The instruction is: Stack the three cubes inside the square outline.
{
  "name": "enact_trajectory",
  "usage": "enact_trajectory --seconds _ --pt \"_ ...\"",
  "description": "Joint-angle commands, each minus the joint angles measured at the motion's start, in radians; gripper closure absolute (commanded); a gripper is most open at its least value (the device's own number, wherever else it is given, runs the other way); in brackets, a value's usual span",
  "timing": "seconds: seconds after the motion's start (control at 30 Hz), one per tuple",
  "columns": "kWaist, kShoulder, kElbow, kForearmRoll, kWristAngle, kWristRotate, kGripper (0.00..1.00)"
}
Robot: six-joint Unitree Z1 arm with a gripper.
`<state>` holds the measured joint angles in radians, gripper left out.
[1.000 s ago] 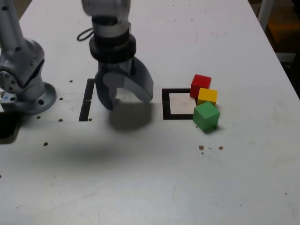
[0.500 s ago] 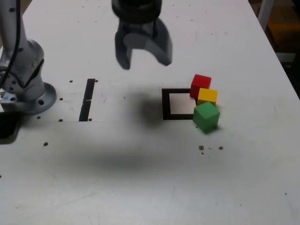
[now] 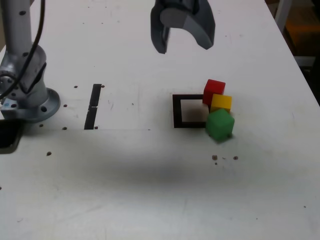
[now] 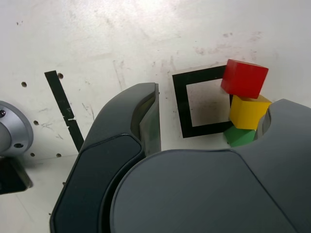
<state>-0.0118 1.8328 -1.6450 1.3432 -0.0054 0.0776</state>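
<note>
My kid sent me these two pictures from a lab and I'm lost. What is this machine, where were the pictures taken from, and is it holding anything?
It is one robot arm on a white table. One picture comes from a camera off the arm, the other from a camera on its wrist. The grey tool hangs open above the table, holding nothing. Below lie a red cube, a yellow cube and a green cube, crowded along one side of a black square outline, overlapping its tape. Two short black strips lie nearer the arm's base.
</note>
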Motion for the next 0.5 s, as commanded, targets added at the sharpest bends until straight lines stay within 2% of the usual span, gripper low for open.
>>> enact_trajectory --seconds 0.0,0.47 --pt "0.001 0.02 -0.032 0.013 0.0 0.02 0.21" --pt "0.022 0.161 -0.107 0.04 -0.01 0.112 0.21"
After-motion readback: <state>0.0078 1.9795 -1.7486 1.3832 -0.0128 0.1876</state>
